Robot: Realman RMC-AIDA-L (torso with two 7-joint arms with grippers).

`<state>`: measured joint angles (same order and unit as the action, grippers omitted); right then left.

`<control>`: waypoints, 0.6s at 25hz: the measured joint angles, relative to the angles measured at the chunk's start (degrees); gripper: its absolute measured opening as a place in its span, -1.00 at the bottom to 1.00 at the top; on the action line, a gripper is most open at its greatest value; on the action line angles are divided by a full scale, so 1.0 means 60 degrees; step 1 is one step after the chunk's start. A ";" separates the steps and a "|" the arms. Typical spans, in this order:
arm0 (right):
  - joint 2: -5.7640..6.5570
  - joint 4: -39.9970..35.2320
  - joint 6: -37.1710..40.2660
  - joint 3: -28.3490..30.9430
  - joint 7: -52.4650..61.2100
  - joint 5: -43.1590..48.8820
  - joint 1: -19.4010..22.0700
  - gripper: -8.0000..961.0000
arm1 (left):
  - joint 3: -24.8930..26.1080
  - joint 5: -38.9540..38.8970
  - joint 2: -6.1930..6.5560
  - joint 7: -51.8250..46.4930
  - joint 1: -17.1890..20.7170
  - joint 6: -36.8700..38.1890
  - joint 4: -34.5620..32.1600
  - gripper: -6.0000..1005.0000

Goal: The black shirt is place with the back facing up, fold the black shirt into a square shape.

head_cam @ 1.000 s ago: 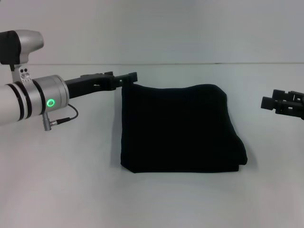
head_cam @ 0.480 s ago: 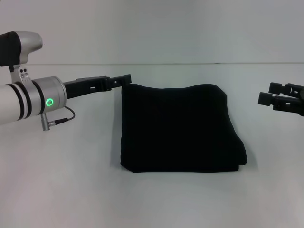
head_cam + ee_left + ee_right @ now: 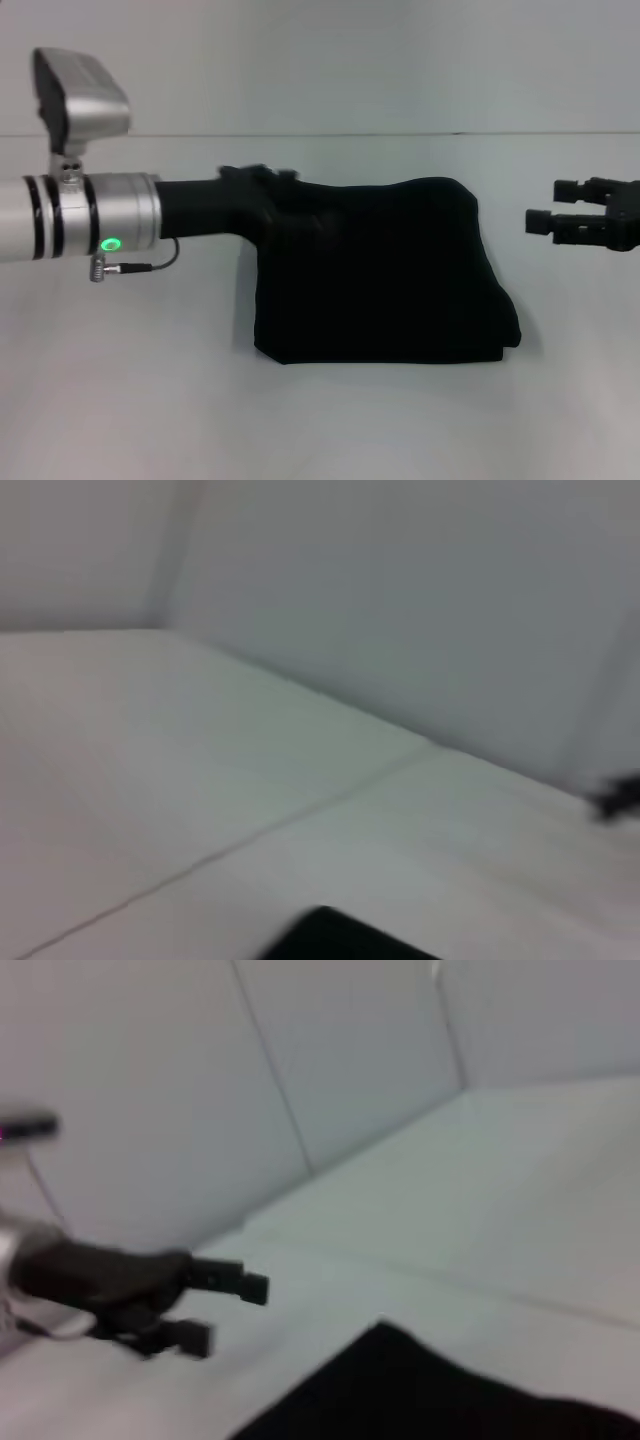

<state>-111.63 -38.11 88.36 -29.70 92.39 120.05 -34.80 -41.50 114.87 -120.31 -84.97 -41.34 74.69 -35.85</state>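
Note:
The black shirt lies folded into a rough square in the middle of the white table, plain black side up. It also shows as a dark corner in the left wrist view and in the right wrist view. My left gripper reaches in from the left and overlaps the shirt's far left corner. Its black fingers are hard to pick out against the cloth there. In the right wrist view the left gripper stands open, holding nothing. My right gripper hovers open to the right of the shirt, apart from it.
The white table stretches around the shirt, with its far edge against a pale wall. The left arm's silver wrist section with a green light and a cable hangs over the table's left side.
The left wrist has rolled, and its gripper has moved right onto the shirt's far left corner. The right gripper has drifted left toward the shirt. The shirt has not moved.

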 joint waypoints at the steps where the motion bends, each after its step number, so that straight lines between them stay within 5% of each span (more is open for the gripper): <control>1: 0.0019 -0.0097 -0.0078 -0.0190 0.0185 0.0163 -0.0109 0.91 | -0.0180 0.0130 -0.0002 0.0118 -0.0047 0.0145 -0.0110 0.86; 7: -0.0224 -0.0750 -0.0559 -0.1190 0.1130 0.1186 -0.0790 0.91 | -0.1387 0.1454 -0.0069 -0.0597 -0.0515 0.0043 -0.0671 0.86; 15: -0.0496 -0.0767 -0.1120 -0.1857 0.1245 0.1430 -0.1104 0.91 | -0.1793 0.1638 -0.0074 -0.0705 -0.0548 -0.0283 -0.0840 0.86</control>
<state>-114.61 -42.71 81.64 -40.85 99.86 128.63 -41.42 -52.26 124.70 -120.75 -89.20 -44.63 72.99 -40.89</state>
